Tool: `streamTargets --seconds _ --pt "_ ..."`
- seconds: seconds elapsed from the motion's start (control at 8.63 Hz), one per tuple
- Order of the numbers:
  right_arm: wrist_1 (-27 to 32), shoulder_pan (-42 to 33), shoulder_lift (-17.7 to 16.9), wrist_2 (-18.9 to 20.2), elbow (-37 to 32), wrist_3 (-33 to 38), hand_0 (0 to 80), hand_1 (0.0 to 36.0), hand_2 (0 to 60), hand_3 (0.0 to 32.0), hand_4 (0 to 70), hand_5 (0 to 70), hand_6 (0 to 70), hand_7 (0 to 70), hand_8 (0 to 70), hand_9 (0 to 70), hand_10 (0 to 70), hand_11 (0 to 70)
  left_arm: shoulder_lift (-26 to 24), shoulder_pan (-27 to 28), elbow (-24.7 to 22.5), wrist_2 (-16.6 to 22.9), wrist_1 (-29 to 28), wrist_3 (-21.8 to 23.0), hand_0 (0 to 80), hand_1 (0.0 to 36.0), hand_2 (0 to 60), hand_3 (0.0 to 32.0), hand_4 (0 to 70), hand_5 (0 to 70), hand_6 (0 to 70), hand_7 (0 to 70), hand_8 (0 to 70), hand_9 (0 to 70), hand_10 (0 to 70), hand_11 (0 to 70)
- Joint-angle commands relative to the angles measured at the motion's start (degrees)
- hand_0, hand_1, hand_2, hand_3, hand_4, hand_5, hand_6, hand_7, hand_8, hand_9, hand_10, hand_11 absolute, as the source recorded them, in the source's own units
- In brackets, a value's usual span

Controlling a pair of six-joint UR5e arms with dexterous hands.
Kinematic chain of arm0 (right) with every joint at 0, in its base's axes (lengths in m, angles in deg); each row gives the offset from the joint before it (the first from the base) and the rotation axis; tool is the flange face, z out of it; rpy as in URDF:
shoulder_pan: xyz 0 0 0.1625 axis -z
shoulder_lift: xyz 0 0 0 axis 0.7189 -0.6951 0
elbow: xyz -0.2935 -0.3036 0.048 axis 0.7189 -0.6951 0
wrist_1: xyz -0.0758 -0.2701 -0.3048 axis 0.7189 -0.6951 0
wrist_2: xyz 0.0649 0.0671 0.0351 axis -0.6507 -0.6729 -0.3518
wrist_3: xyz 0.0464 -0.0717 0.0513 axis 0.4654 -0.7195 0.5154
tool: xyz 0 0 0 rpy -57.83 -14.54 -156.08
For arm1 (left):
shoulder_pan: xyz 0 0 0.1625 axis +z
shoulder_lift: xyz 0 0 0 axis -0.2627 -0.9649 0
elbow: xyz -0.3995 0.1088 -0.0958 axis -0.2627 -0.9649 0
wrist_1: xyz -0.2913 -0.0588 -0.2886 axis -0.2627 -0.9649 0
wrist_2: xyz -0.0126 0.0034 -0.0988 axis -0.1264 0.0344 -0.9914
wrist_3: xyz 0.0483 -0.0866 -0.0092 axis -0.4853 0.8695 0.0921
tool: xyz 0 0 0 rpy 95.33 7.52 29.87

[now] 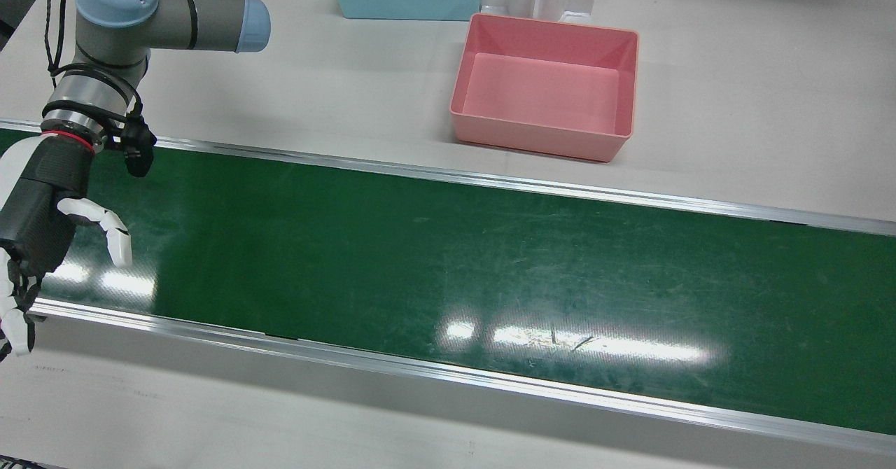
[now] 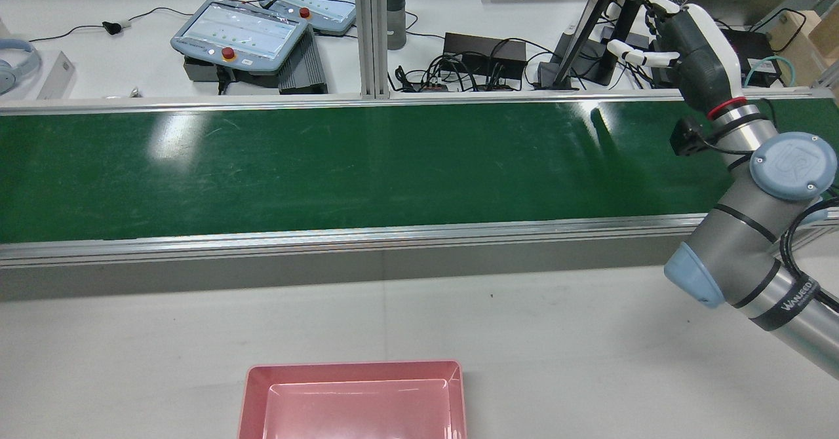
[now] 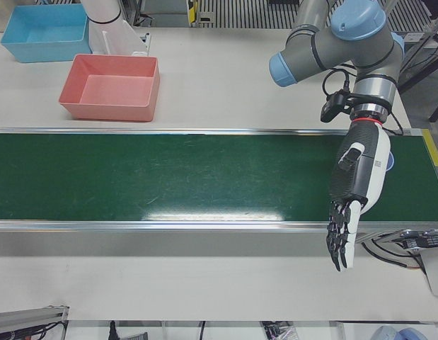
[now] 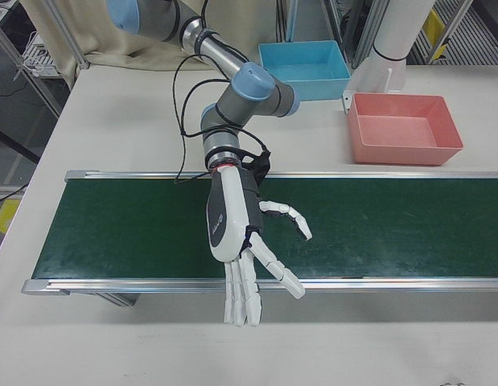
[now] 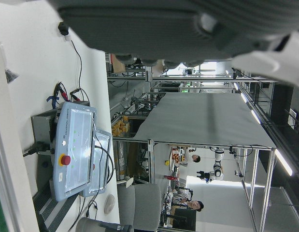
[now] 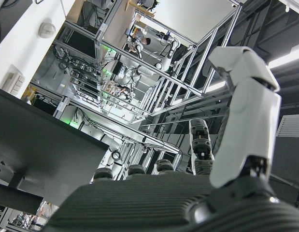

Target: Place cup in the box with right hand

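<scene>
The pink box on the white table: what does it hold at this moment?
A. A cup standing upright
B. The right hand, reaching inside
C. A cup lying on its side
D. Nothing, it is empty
D. The pink box shows only its bare floor in the front view, and the right hand hangs open over the near edge of the green belt, far from it.

The front view looks steeply down on the long green conveyor belt [image 1: 448,273] and the pink rectangular plastic box [image 1: 546,87]. The rear view faces the opposite way, sharing both. The hand views lie sideways, close to the palms.
</scene>
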Motion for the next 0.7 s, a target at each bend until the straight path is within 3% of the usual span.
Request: streamTargets --seconds 0.0,0.23,0.46,0.58 --pt "-2.4 -1.3 -0.5 1.6 1.4 0.4 51.6 28.4 30.2 0.0 0.0 6.5 2.0 0.0 0.0 0.0 0.0 0.0 0.0 0.0 0.0 0.0 0.0 0.0 0.0 0.0 0.0 0.0 0.0 0.0 0.0 0.0 0.0 0.0 0.0 0.0" --pt "-12.4 -1.3 0.7 1.1 4.6 0.2 51.8 28.7 30.7 0.0 0.0 6.6 2.1 0.2 0.0 0.0 0.0 0.0 0.0 0.0 0.0 0.0 0.0 0.0 0.0 0.0 0.0 0.0 0.0 0.0 0.0 0.0 0.0 0.0 0.0 0.0" --pt "-13.1 -1.3 0.8 1.1 6.2 0.2 52.3 28.9 29.3 0.0 0.0 6.6 2.1 0.4 0.0 0.0 0.0 0.0 0.0 0.0 0.0 0.0 0.0 0.0 0.0 0.0 0.0 0.0 0.0 0.0 0.0 0.0 0.0 0.0 0.0 0.0" --pt "-14.3 -0.9 -0.4 1.0 10.4 0.1 52.0 28.8 29.8 0.0 0.0 6.6 2.0 0.2 0.0 0.0 0.0 0.0 0.0 0.0 0.0 0.0 0.0 0.0 0.0 0.0 0.0 0.0 0.0 0.0 0.0 0.0 0.0 0.0 0.0 0.0"
